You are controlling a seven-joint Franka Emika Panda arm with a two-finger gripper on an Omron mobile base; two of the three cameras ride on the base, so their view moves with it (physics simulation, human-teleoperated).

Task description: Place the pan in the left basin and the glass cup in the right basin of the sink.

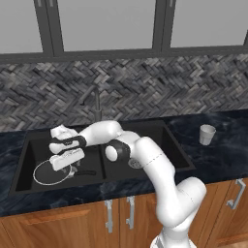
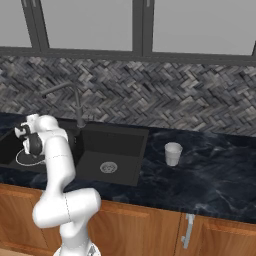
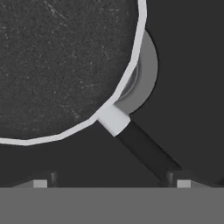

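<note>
The pan [image 1: 48, 173] sits flat in the left basin [image 1: 29, 150], so that half looks done. The gripper [image 3: 111, 183] hangs just above its handle, fingers spread, probably just released. The glass cup [image 1: 207, 134] waits on the counter [image 1: 223, 155], right of the sink [image 2: 112, 145].

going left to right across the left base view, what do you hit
pan in the left basin → tool → right basin → glass cup on the counter
</note>
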